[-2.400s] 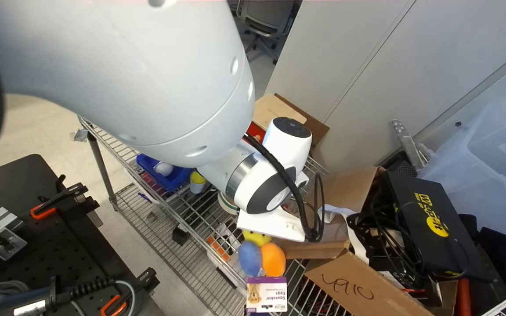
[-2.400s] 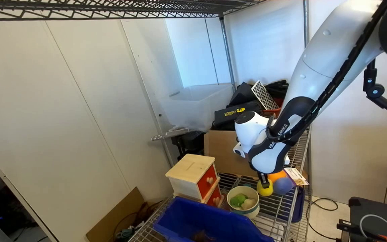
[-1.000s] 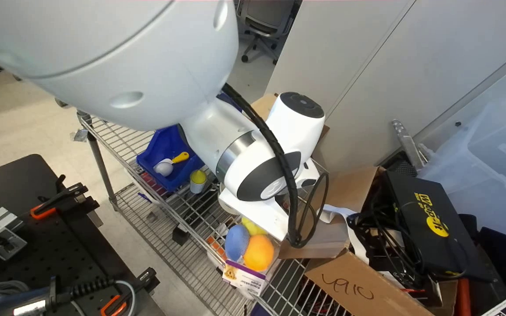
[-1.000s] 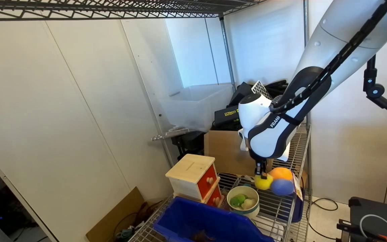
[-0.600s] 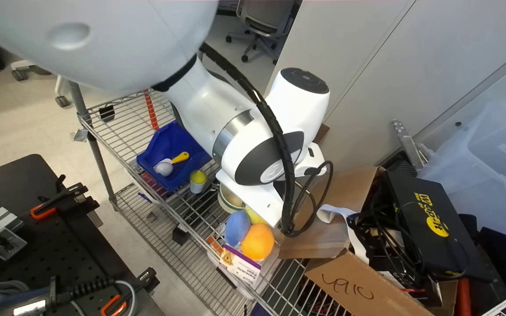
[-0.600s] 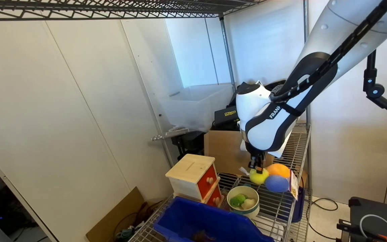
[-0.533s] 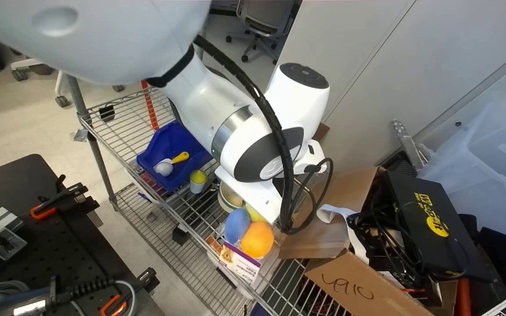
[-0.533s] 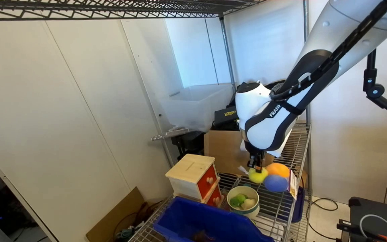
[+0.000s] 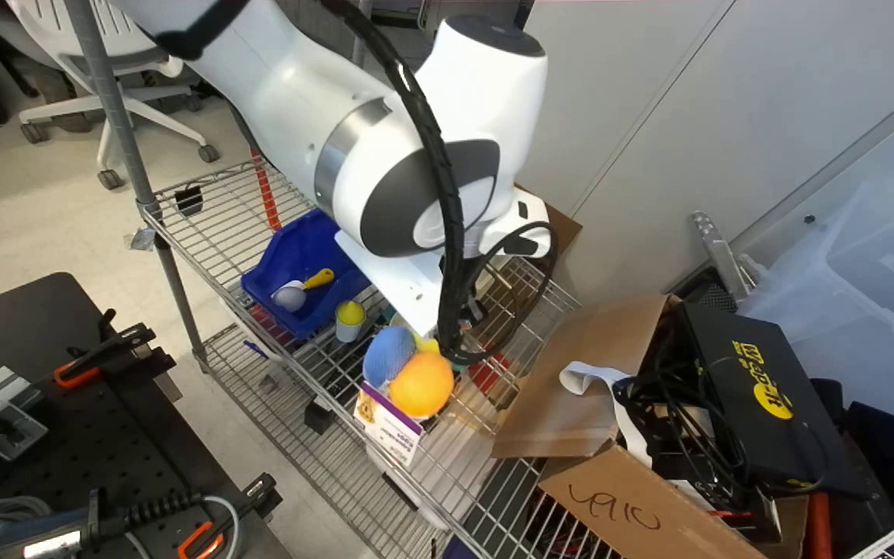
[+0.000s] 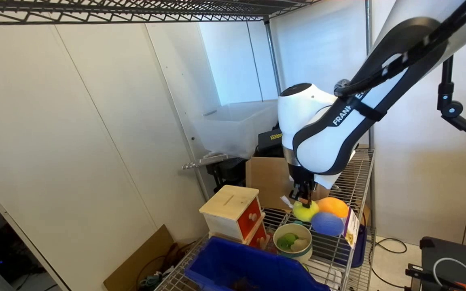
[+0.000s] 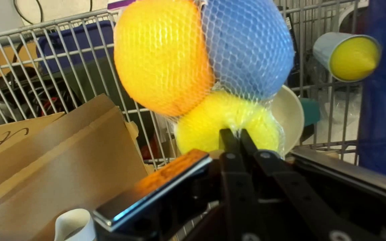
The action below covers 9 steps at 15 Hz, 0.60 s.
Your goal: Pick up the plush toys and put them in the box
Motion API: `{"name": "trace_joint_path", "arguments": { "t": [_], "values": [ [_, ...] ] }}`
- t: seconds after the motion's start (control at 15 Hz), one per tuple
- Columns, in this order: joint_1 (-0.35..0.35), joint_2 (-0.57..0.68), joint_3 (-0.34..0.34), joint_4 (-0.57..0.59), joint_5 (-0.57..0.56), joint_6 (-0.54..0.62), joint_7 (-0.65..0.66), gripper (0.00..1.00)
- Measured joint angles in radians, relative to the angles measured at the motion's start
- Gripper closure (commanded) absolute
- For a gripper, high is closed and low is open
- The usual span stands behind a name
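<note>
The plush toys hang together in a clear net: a yellow toy (image 11: 199, 127), an orange toy (image 11: 163, 60) and a blue toy (image 11: 246, 47). A purple-and-white card (image 10: 351, 228) is attached to them. My gripper (image 11: 236, 135) is shut on the net at the yellow toy and holds the bundle above the wire shelf. In an exterior view my gripper (image 10: 302, 200) is above the yellow toy (image 10: 305, 211); in an exterior view the hand hides the fingers. The blue box (image 10: 225, 254) stands in front of the wooden drawers; it also shows in an exterior view (image 9: 276, 260).
A cream bowl (image 10: 291, 244) with green things inside stands between the toys and the box. Wooden drawers (image 10: 229, 206) with red fronts stand behind the box. An open cardboard box (image 9: 579, 373) is beside the bundle. A small cup (image 9: 349, 322) with yellow inside stands near the box.
The arm and the bundle have moved along the shelf towards the blue box and somewhat up. The card hangs beside the toys. The gripper has closed on the net.
</note>
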Motion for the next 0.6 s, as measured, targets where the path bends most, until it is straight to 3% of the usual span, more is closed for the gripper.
{"name": "trace_joint_path", "arguments": {
  "t": [0.6],
  "values": [
    [0.103, -0.203, 0.005, -0.132, -0.005, -0.029, 0.192, 0.99]
  ]
}}
